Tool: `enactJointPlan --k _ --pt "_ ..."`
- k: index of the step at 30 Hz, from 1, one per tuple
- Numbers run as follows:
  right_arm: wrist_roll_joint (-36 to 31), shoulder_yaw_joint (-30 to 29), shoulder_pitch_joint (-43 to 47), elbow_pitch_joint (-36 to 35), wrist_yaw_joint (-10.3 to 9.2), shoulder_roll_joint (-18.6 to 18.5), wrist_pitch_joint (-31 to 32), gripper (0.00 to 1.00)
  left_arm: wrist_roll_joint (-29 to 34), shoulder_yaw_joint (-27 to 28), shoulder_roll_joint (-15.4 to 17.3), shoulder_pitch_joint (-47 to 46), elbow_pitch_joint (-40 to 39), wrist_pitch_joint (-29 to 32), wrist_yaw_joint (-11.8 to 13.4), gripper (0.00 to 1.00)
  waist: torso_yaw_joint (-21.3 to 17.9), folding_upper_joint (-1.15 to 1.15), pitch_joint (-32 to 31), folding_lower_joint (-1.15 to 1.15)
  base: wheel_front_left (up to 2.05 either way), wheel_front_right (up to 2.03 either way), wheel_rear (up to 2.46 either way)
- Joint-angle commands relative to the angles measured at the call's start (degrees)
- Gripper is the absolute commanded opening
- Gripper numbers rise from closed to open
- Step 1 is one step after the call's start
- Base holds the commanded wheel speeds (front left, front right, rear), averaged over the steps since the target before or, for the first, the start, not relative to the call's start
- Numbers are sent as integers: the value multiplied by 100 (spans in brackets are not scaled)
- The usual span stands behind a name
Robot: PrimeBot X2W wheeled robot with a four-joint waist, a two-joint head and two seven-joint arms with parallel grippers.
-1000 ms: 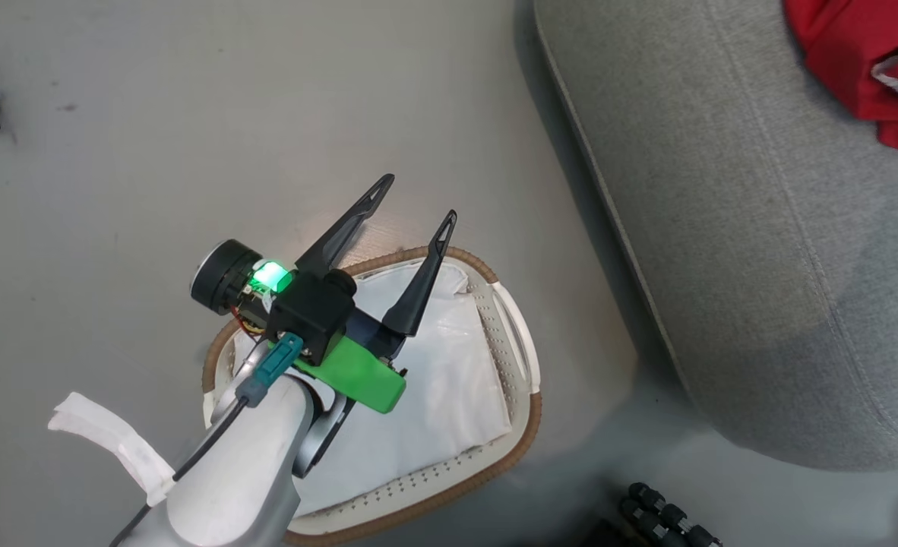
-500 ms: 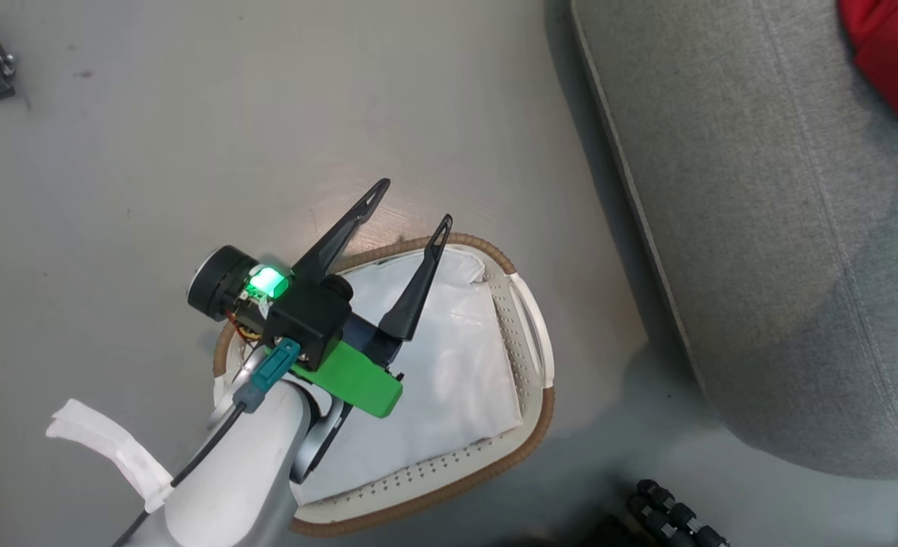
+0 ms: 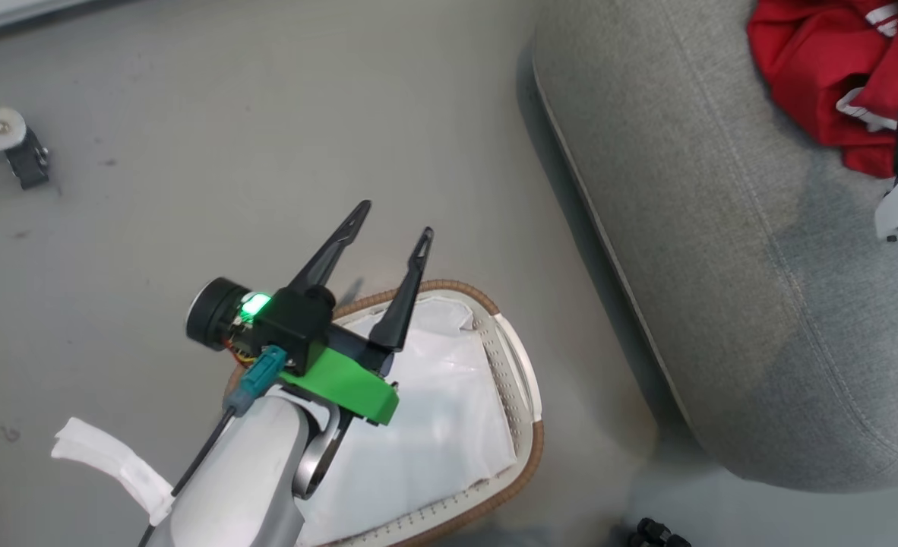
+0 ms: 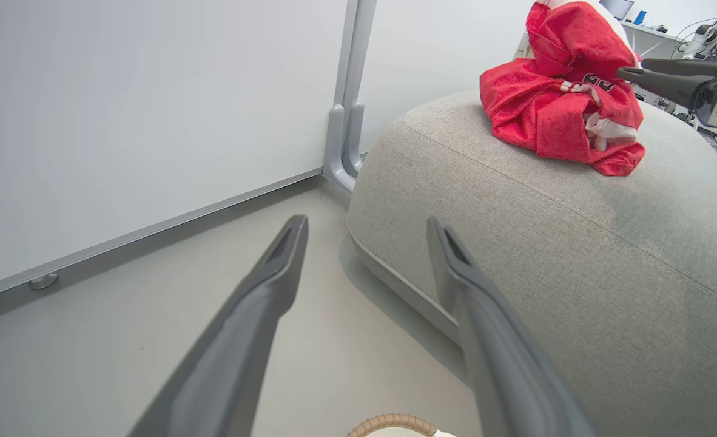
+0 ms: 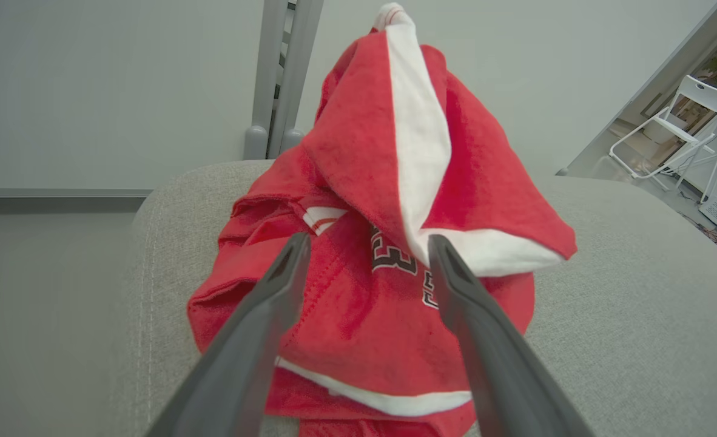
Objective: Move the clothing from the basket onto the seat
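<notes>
Clothing [image 3: 806,68] crumpled atop rounded fabric seat [image 3: 722,304].

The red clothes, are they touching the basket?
Apart. The head view shows the clothes lying on the seat, with bare floor between the seat and the basket.

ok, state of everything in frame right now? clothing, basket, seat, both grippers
clothing: heaped on the seat, out of the basket.
basket: upright on the floor, no red fabric visible inside; part hidden by the left arm.
lining: lying in the basket.
seat: carrying the clothing pile.
left gripper: open, empty, above the basket's far rim.
right gripper: open, gripping nothing, pointed at the pile.
</notes>
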Motion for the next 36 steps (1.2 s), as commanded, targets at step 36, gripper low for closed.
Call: enactJointPlan --k 36 --pt "206 830 1968 -1292 -6 1420 -2 100 -478 2147 -521 1958 18 -3 588 100 1587 0 -2567 0 0 0 0"
